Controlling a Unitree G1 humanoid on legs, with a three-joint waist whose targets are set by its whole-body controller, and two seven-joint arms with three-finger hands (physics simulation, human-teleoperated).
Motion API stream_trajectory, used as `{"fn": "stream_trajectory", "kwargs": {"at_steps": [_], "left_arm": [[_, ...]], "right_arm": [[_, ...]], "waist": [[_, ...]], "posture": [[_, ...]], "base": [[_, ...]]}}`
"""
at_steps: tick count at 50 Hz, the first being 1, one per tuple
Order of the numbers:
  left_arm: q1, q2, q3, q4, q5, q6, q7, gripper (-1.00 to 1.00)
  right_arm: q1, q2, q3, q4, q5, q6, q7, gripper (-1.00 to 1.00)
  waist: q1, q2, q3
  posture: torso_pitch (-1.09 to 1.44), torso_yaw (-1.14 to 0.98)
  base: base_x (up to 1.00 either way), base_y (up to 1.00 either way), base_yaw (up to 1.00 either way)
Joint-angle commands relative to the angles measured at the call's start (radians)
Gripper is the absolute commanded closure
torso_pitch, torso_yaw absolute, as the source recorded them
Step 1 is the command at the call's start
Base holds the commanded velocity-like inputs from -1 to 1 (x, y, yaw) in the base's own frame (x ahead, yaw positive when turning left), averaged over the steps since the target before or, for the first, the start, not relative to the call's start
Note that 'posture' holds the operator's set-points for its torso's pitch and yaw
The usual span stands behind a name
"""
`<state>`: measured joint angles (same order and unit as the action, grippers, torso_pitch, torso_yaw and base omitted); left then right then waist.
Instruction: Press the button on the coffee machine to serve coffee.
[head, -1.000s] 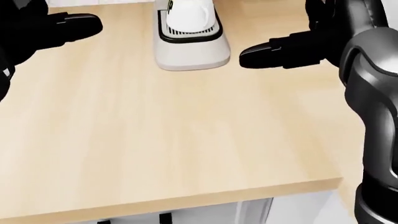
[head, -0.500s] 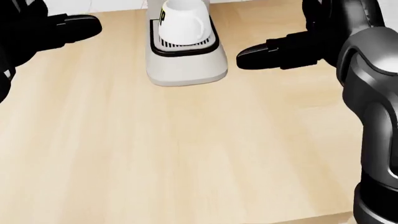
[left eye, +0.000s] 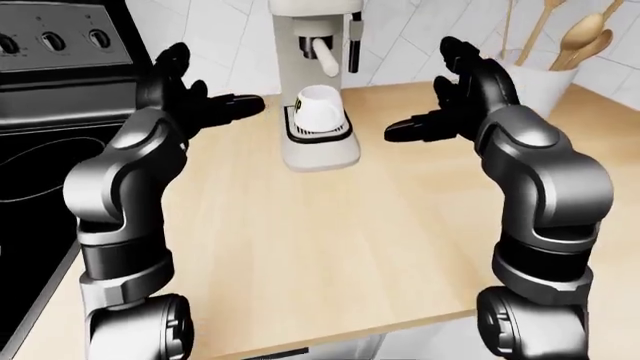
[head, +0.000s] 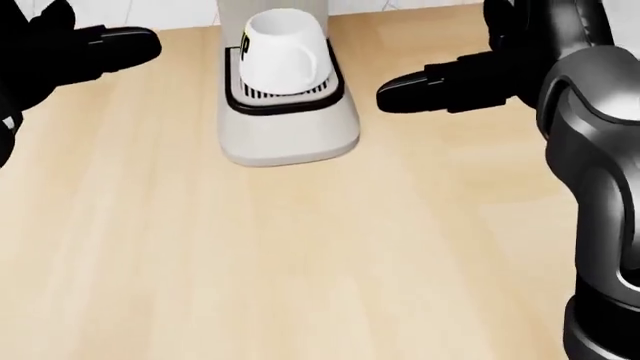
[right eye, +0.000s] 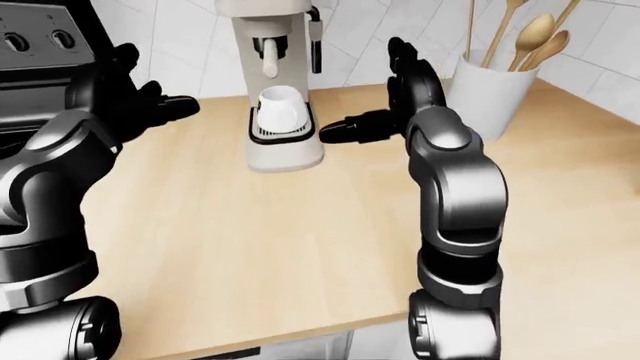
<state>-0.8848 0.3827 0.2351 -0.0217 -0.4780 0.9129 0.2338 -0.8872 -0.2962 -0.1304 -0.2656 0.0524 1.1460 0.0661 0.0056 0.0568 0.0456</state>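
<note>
A white coffee machine (left eye: 318, 82) stands on the wooden counter (left eye: 330, 232), top middle of the left-eye view. A white mug (left eye: 318, 103) sits on its drip tray under the spout. Its top is cut off by the view's edge, and no button shows. My left hand (left eye: 200, 101) is open, raised left of the machine, one finger pointing toward it. My right hand (left eye: 440, 112) is open, raised right of the machine, one finger pointing at it, apart from it. Both hands are empty.
A black stove (left eye: 40, 90) with knobs stands at the left edge of the left-eye view. A white holder with wooden spoons (left eye: 545, 67) stands at the top right, behind my right arm. A tiled wall (left eye: 410, 30) runs behind the counter.
The whole picture has shifted: the coffee machine and mug sit lower and larger in the head view, and the counter's near edge has left it. The camera moved closer. Both hands keep their pose.
</note>
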Motion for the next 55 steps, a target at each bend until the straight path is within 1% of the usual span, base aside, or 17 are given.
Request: {"fn": "stream_trajectory", "kwargs": {"at_steps": [1,2,3,5,7,9,10,11,12,13,15,16,18,21,34,42,55], "left_arm": [[-0.039,0.005,-0.005,-0.033,-0.005,-0.035,-0.009,-1.0],[-0.038,0.005,-0.005,-0.029,-0.004,-0.04,-0.011,-1.0],[-0.037,0.005,-0.006,-0.031,-0.004,-0.039,-0.011,-1.0],[-0.042,0.006,-0.005,-0.03,-0.004,-0.036,-0.01,-1.0],[-0.045,0.006,-0.006,-0.029,-0.005,-0.034,-0.008,-1.0],[-0.05,0.005,-0.007,-0.028,-0.005,-0.031,-0.007,-1.0],[-0.053,0.004,-0.008,-0.025,-0.004,-0.032,-0.007,-1.0],[-0.054,0.004,-0.008,-0.026,-0.005,-0.032,-0.006,-1.0],[-0.053,0.004,-0.009,-0.026,-0.005,-0.032,-0.006,-1.0],[-0.054,0.003,-0.01,-0.023,-0.003,-0.035,-0.007,-1.0],[-0.054,0.002,-0.009,-0.025,-0.003,-0.033,-0.006,-1.0],[-0.054,0.003,-0.008,-0.028,-0.005,-0.029,-0.005,-1.0],[-0.056,0.003,-0.008,-0.027,-0.005,-0.029,-0.004,-1.0],[-0.057,0.003,-0.008,-0.028,-0.006,-0.028,-0.004,-1.0],[-0.049,0.0,-0.005,-0.03,-0.014,-0.029,-0.002,-1.0],[-0.049,0.003,-0.004,-0.031,-0.026,-0.019,0.006,-1.0],[-0.059,-0.003,-0.011,-0.006,-0.023,-0.03,0.002,-1.0]], "right_arm": [[-0.037,-0.017,-0.025,-0.029,-0.011,-0.035,-0.008,-1.0],[-0.039,-0.017,-0.027,-0.029,-0.01,-0.034,-0.009,-1.0],[-0.038,-0.017,-0.028,-0.031,-0.01,-0.032,-0.01,-1.0],[-0.036,-0.016,-0.027,-0.033,-0.009,-0.033,-0.01,-1.0],[-0.04,-0.018,-0.027,-0.029,-0.009,-0.035,-0.009,-1.0],[-0.045,-0.02,-0.028,-0.031,-0.008,-0.028,-0.009,-1.0],[-0.047,-0.022,-0.029,-0.032,-0.008,-0.026,-0.008,-1.0],[-0.047,-0.023,-0.029,-0.031,-0.008,-0.026,-0.008,-1.0],[-0.048,-0.023,-0.029,-0.031,-0.007,-0.026,-0.008,-1.0],[-0.047,-0.024,-0.029,-0.032,-0.007,-0.026,-0.008,-1.0],[-0.045,-0.023,-0.029,-0.031,-0.008,-0.03,-0.009,-1.0],[-0.044,-0.022,-0.029,-0.03,-0.007,-0.032,-0.009,-1.0],[-0.046,-0.023,-0.029,-0.029,-0.007,-0.034,-0.01,-1.0],[-0.041,-0.022,-0.031,-0.032,-0.006,-0.036,-0.012,-1.0],[-0.039,-0.02,-0.031,-0.034,-0.001,-0.037,-0.019,-1.0],[-0.028,-0.016,-0.029,-0.031,0.002,-0.047,-0.023,-1.0],[-0.046,-0.019,-0.026,0.003,0.0,-0.065,-0.018,-1.0]], "waist": [[-0.011,-0.002,-0.016],[-0.012,-0.016,-0.022],[-0.009,-0.031,-0.016],[0.0,-0.075,-0.014],[0.004,-0.059,-0.01],[0.004,-0.059,-0.023],[0.003,-0.058,-0.021],[0.002,-0.054,-0.044],[0.002,-0.053,-0.017],[0.0,-0.05,-0.041],[-0.002,-0.045,-0.039],[-0.002,-0.047,-0.016],[-0.003,-0.046,-0.032],[-0.004,-0.046,-0.035],[-0.006,-0.052,-0.029],[-0.004,-0.05,-0.028],[-0.003,-0.05,-0.087]], "posture": [[0.0,0.0],[0.0,0.0],[0.0,0.0],[0.0,0.0],[0.0,0.0],[0.0,0.0],[0.0,0.0],[0.0,0.0],[0.0,0.0],[0.0,0.0],[0.0,0.0],[0.0,0.0],[0.0,0.0],[0.0,0.0],[0.0,0.0],[0.0,0.0],[-0.11,0.0]], "base": [[0.0,0.0,0.0],[0.0,0.0,0.0],[0.0,0.0,0.0],[0.0,0.0,0.0],[0.0,0.0,0.0],[0.04,0.0,0.0],[0.05,0.0,0.0],[0.05,0.0,0.0],[0.05,0.0,0.0],[0.05,0.0,0.0],[0.05,0.0,0.0],[0.0,0.0,0.0],[0.0,0.0,0.0],[0.0,0.0,0.0],[0.0,0.0,0.0],[0.0,0.0,0.0],[0.0,0.0,0.0]]}}
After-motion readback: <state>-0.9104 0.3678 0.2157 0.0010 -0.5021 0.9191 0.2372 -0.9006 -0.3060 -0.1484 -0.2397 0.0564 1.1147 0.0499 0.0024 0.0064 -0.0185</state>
